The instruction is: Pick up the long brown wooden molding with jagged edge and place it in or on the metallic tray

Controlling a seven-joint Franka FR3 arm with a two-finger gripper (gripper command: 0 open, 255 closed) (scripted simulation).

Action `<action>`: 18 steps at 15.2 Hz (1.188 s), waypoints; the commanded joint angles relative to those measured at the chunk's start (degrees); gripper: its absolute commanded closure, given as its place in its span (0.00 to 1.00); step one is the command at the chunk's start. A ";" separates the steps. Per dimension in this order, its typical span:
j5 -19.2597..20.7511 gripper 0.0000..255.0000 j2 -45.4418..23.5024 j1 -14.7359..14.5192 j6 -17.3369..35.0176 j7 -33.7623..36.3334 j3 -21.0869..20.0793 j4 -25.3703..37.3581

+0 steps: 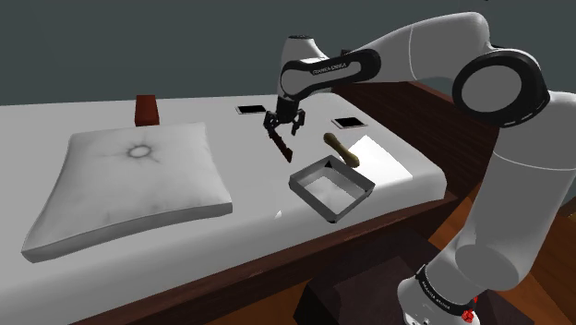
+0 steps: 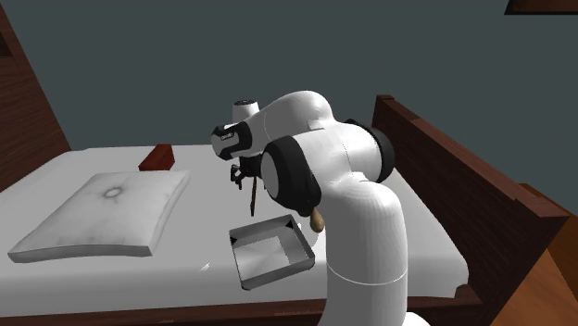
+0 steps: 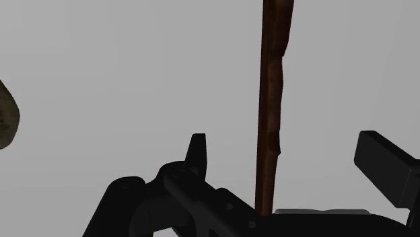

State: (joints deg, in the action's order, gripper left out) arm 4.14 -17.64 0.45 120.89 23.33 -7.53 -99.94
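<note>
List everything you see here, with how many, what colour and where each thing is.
molding: 1, brown, under the gripper, between its open fingers, untouched
tray: 1, grey metallic, on the bed near its front edge
pillow: 1, white, on the bed, shoulder view's left
block: 1, reddish-brown, behind the pillow
flat panels: 2, black with pale borders, far side of the bed
rod-shaped piece: 1, tan, just beyond the tray
bed: 1, white top, dark wooden frame
arm: 1, white with dark joints
gripper: 1, black, open

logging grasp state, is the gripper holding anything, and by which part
Nothing is held: the gripper is open, its fingers apart on either side of the brown molding near one end, not touching it.
</note>
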 commanded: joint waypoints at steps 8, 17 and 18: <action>0.18 0.00 -0.89 -0.02 1.66 0.11 0.07 -0.74; 0.18 1.00 -0.89 -0.02 1.65 0.11 0.07 -0.73; 0.18 1.00 -0.90 -0.02 1.64 0.11 0.07 -0.73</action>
State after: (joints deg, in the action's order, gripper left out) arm 4.32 -18.53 0.43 122.54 23.45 -7.46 -100.66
